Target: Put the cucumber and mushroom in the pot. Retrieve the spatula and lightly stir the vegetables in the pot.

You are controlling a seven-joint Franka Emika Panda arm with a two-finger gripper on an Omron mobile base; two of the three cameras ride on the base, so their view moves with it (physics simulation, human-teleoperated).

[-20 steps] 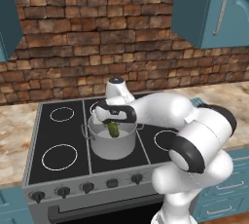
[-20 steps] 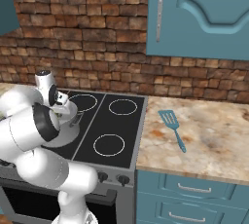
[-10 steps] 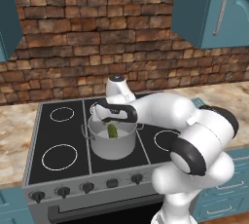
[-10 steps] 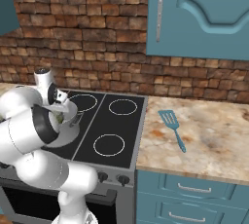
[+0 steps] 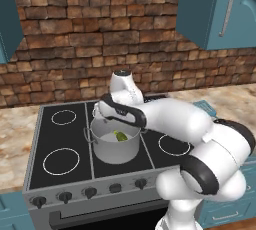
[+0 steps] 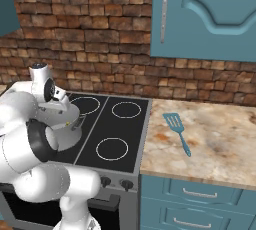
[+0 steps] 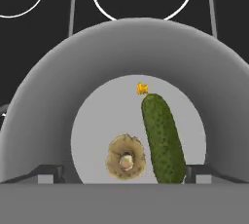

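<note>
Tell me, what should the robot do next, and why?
Probably lift the gripper up out of the pot. The cucumber and mushroom lie on its bottom, the jaws stand open, and the spatula waits on the counter.

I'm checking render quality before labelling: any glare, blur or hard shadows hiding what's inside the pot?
Hand view: flat, even light; cucumber and mushroom sharp on the pot floor, no glare. Left base view: the arm hides part of the rim, cucumber small and soft. Right base view: pot mostly behind the arm; spatula crisp.
</note>
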